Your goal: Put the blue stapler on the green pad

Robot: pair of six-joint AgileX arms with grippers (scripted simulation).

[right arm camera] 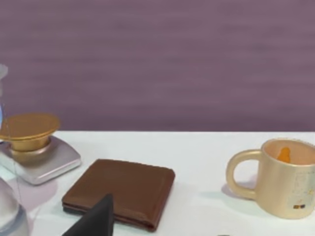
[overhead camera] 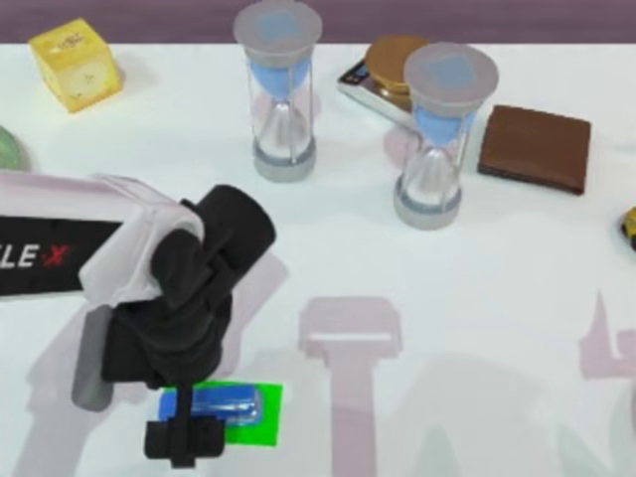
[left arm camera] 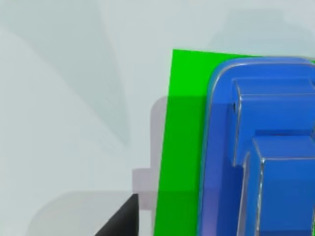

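The blue stapler [overhead camera: 221, 402] lies lengthwise on the green pad [overhead camera: 260, 417], at the pad's left part as seen from above, its left end seeming to reach or slightly overhang the pad's left edge. The left wrist view shows green beside the stapler's long flank and past one rounded end.

The left gripper [overhead camera: 185, 435] hangs directly over the stapler's left end, near the pad's lower-left corner. The arm hides its jaws from above, and the wrist view shows only one dark fingertip [left arm camera: 123, 220] over the bare surface [left arm camera: 64, 123] beside the pad. Whether the jaws are released or still clenched on the stapler cannot be told.

The chief risk, judged from this: if the jaws still pinch the stapler when the arm lifts, it would be dragged off the pad or tipped over its left edge. A sideways retreat could also nudge it, since the finger sits close.

The right arm is parked away from the pad; its camera faces the brown wallet [right arm camera: 120, 191].
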